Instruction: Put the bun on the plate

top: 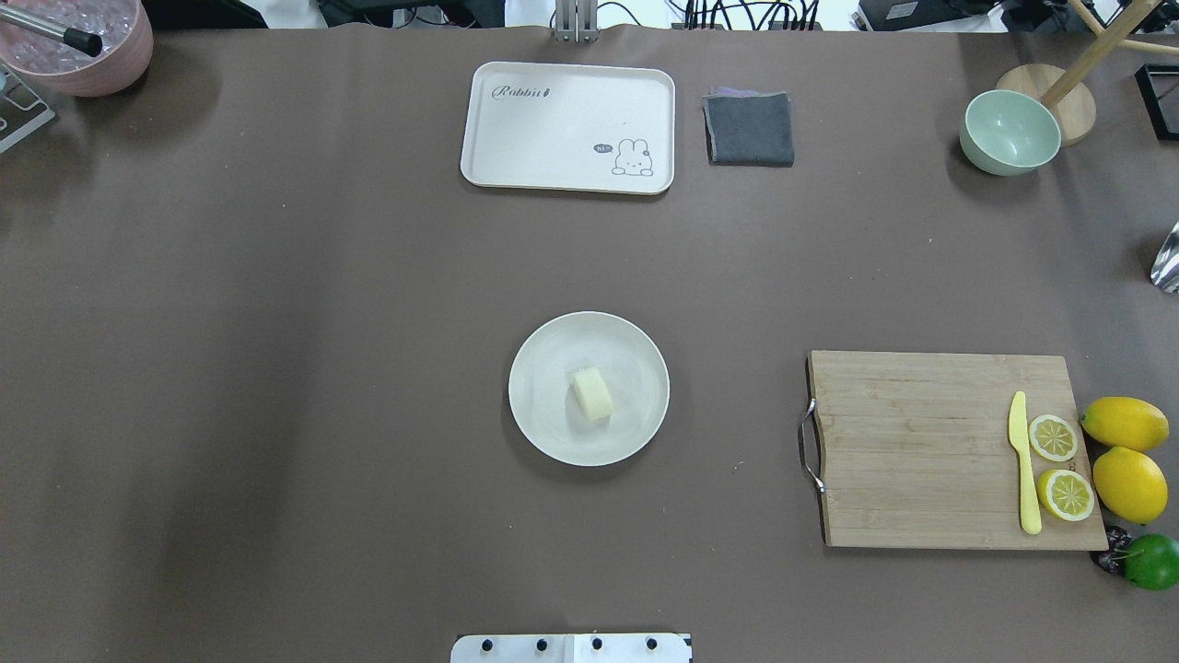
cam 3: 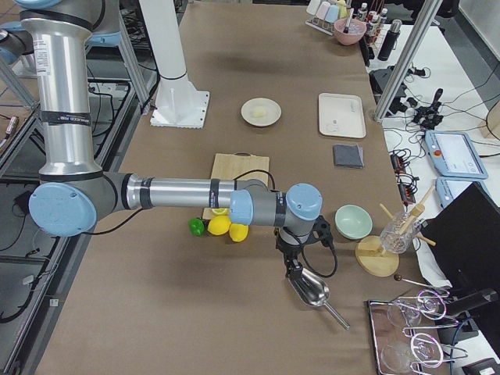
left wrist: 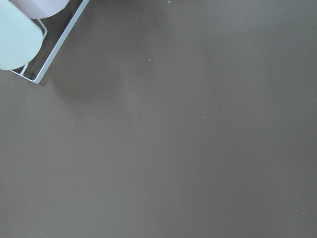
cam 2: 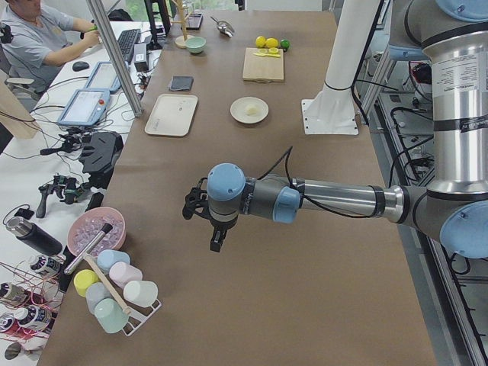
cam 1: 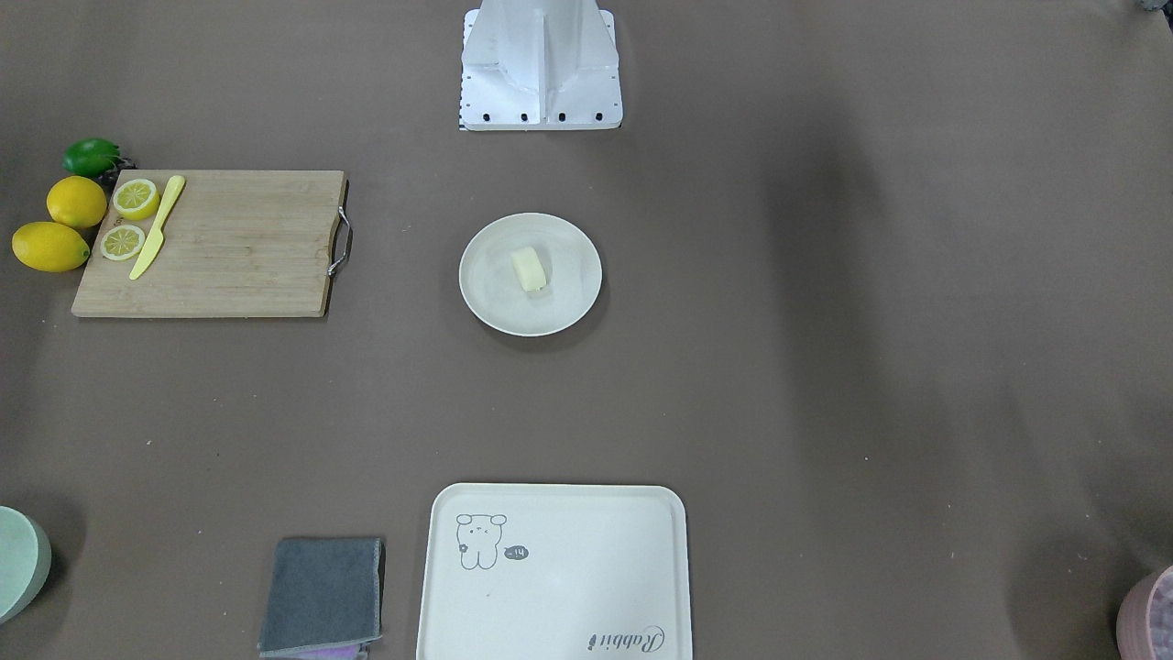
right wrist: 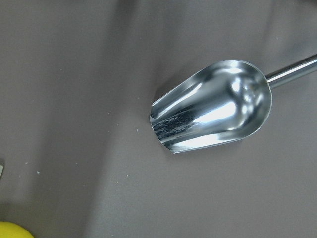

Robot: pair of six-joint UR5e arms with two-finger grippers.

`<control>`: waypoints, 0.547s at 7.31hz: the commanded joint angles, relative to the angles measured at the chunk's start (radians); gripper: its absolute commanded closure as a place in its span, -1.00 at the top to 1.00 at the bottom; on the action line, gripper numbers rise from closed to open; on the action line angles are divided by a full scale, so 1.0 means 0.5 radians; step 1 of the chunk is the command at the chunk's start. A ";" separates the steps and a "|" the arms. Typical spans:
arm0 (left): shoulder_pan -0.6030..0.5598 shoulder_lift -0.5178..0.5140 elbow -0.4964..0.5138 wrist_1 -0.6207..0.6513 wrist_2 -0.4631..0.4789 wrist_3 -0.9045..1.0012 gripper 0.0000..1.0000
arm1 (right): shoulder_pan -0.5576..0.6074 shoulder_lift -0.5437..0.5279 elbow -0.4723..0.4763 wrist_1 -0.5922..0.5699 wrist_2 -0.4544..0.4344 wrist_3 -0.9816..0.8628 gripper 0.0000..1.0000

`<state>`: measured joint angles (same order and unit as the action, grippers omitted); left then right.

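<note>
The pale cream bun (cam 1: 529,269) (top: 592,393) lies on its side near the middle of the round off-white plate (cam 1: 486,298) (top: 553,428), at the table's centre. No gripper is near it. My left gripper (cam 2: 216,241) shows only in the exterior left view, hanging well above bare table far from the plate (cam 2: 238,114). My right gripper (cam 3: 294,267) shows only in the exterior right view, well above a metal scoop (cam 3: 309,289) (right wrist: 213,106). For both grippers I cannot tell whether they are open or shut. Neither wrist view shows any fingers.
A wooden cutting board (top: 921,442) holds a yellow knife (top: 1022,470) and lemon slices (top: 1053,437), with whole lemons (top: 1126,424) and a lime (top: 1153,560) beside it. Along the far edge stand a cream tray (top: 553,129), grey cloth (top: 749,129), green bowl (top: 1009,131) and pink bowl (top: 83,55). A cup rack (cam 2: 114,293) stands near the left arm.
</note>
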<state>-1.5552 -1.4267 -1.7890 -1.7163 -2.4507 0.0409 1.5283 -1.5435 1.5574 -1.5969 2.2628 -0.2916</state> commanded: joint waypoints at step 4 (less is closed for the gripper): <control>-0.040 -0.021 -0.006 -0.025 0.008 0.007 0.95 | -0.004 0.010 -0.016 -0.003 0.000 0.025 1.00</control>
<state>-1.5752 -1.4301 -1.7959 -1.7235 -2.4491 0.0433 1.5273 -1.5409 1.5537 -1.5979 2.2622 -0.2820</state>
